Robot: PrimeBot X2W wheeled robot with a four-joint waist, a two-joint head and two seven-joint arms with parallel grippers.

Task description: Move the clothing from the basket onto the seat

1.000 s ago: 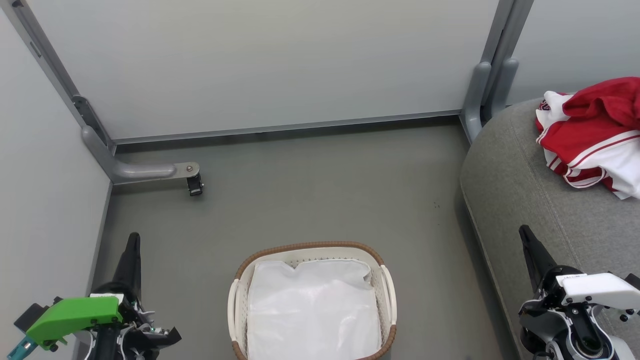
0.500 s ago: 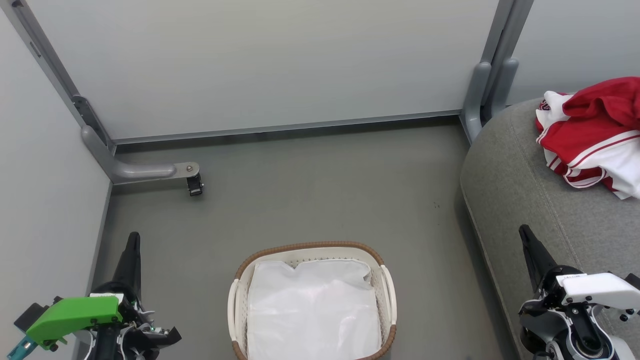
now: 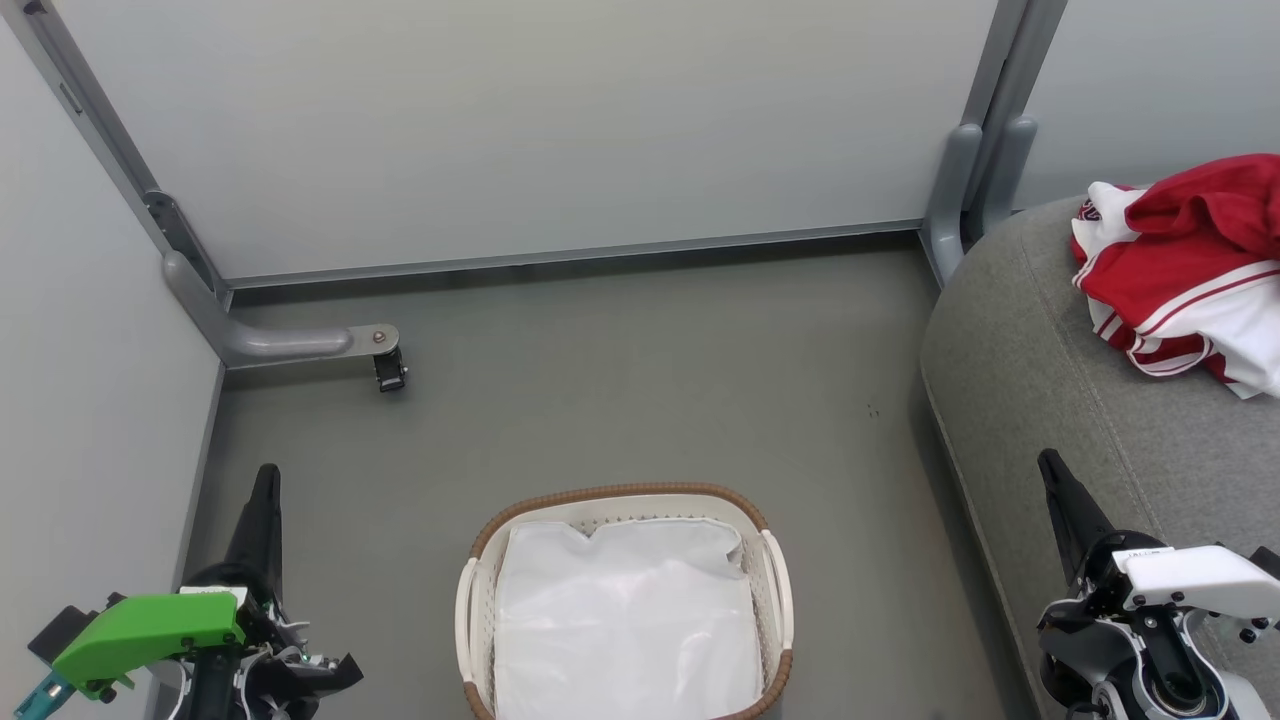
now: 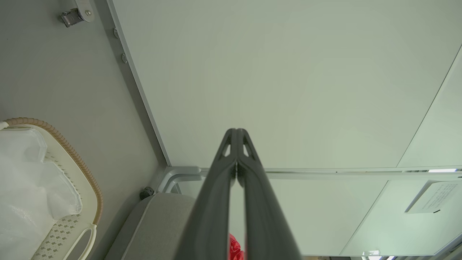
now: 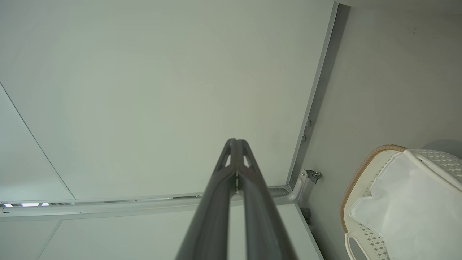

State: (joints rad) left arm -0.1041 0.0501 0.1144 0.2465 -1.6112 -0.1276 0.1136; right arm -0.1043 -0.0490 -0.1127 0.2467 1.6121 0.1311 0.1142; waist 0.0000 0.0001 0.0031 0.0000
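**On the seat (image 3: 1040, 380), not in the basket (image 3: 620, 491): laundry lies in a heap**

At the near edge of the head view, the robot's 2 arms sit low on either side of the basket. The left gripper (image 3: 266, 480) and the right gripper (image 3: 1048, 462) each have their 2 dark fingers pressed together tip to tip. Both wrist views show nothing held between them. The basket stands on the grey floor (image 3: 620, 380) and holds just its flat white liner (image 3: 625, 620), with no red inside. To the right, the seat's rounded edge runs near the basket, a strip of bare floor between them. Farther back on that cushion lies the clothing (image 3: 1180, 270), a crumpled red-and-white heap well apart from the basket and cut off by the frame's right edge. The basket appears otherwise empty, unless something hides beneath the liner. Beyond, the floor lies open up to the pale wall panels (image 3: 550, 130). A metal foot with a caster (image 3: 385, 365) juts from the left corner. The right gripper, seen against the seat's edge, likely has the least room.
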